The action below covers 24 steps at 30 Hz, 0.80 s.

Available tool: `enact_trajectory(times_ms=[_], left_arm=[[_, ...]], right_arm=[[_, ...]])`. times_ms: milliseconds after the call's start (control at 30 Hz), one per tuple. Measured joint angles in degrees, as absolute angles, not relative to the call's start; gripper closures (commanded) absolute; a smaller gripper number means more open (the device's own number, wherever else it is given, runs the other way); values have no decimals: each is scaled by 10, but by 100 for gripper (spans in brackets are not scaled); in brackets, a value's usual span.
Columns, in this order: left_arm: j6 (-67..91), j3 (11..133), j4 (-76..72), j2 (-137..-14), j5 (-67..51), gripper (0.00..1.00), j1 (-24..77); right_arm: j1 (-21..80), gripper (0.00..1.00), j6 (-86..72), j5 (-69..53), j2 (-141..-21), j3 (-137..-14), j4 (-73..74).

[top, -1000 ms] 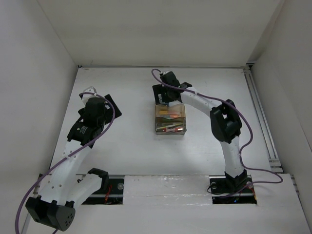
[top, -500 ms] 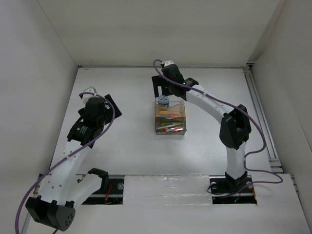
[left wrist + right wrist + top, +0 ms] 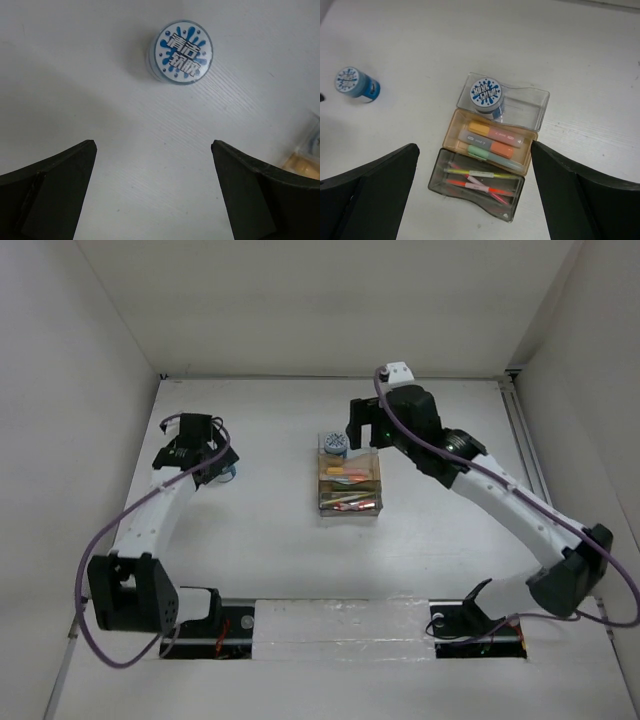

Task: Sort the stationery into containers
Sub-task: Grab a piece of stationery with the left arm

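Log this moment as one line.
left jaws: open, loose jar ahead on table | right jaws: open, empty, by organizer | organizer: stored jar, markers, pens

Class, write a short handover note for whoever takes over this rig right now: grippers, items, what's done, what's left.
Left gripper: open, empty, just short of the loose jar on the table.
Right gripper: open, empty, above the organizer.
Done: boxed jar, markers and pens, each in its own compartment.
Left: put the loose jar in, probably beside the boxed jar.
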State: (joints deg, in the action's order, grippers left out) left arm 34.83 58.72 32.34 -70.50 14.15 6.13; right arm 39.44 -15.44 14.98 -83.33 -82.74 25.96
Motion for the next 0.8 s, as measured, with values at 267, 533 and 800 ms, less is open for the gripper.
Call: enact_trajectory(times_ms=[267,533,800], left_arm=[[345,712,325,-892,107,0,43],[339,743,327,-997,108,0,32],[339,748,327,-1031,106,5,18]], right_arm=[[422,0,-154,141,-681,-721,236],[443,0,-156,117,-648,-660,229],[451,0,-157,111,-643,-657,223]])
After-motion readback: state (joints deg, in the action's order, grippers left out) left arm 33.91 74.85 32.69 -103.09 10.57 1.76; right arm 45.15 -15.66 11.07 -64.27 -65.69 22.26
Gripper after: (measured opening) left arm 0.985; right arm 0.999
